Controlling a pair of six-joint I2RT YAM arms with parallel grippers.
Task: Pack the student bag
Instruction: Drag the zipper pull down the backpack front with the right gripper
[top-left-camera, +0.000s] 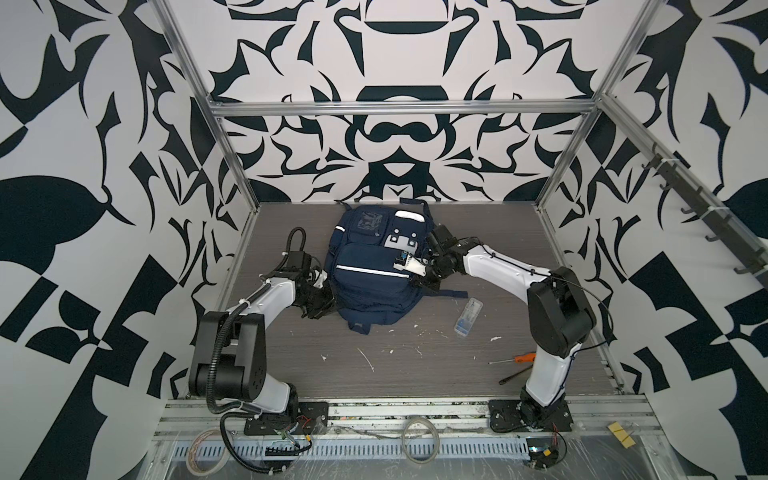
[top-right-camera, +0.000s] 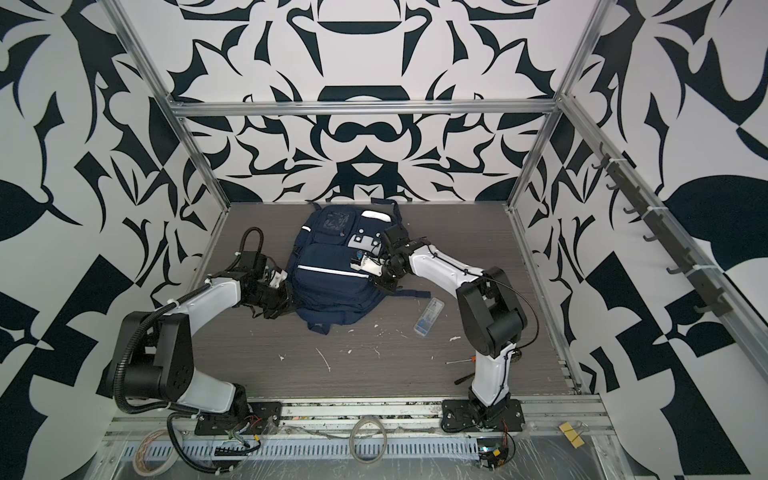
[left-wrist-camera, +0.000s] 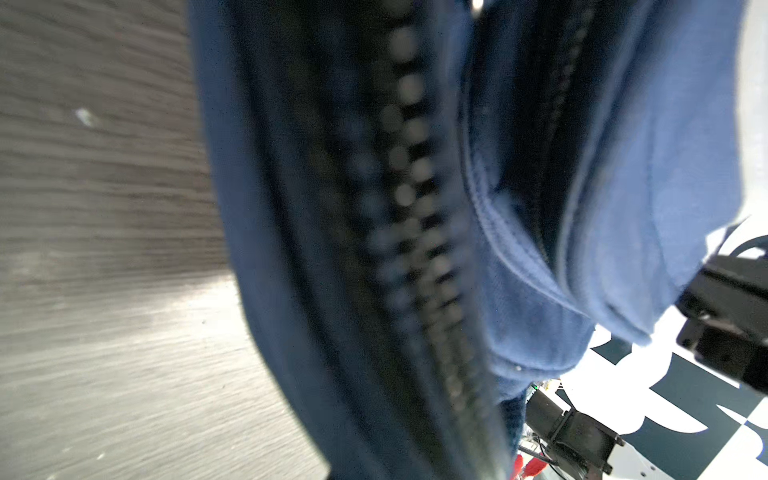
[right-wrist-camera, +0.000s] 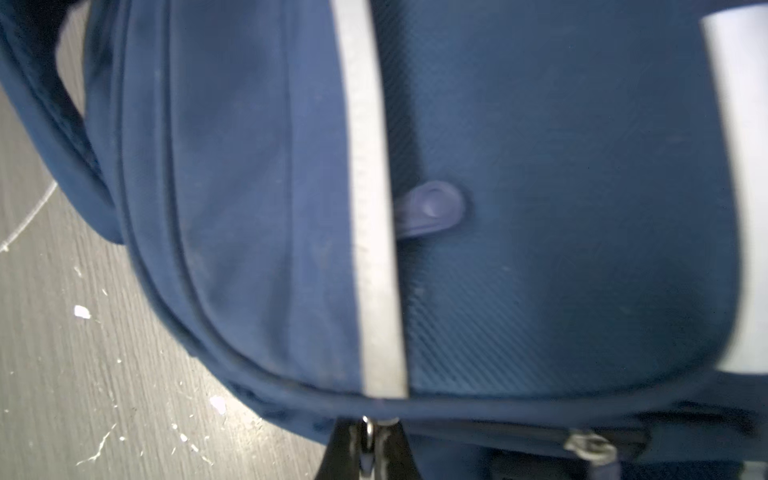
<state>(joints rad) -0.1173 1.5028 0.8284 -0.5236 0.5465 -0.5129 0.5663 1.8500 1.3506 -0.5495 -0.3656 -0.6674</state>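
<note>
One clear case (top-left-camera: 468, 316) near student bag (top-left-camera: 365, 276), orange screwdriver (top-left-camera: 515, 358) apart

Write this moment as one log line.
student bag: lying on table | left tool: shut at its side | right tool: shut on zipper pull | clear case: outside bag

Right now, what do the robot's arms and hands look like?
Both arms have white shells between chunky black joints, bolted to black base plates. The left arm carries a thick ribbed black hose with white ties; the right arm a thin black cable. The right hand is black at its tip.
</note>
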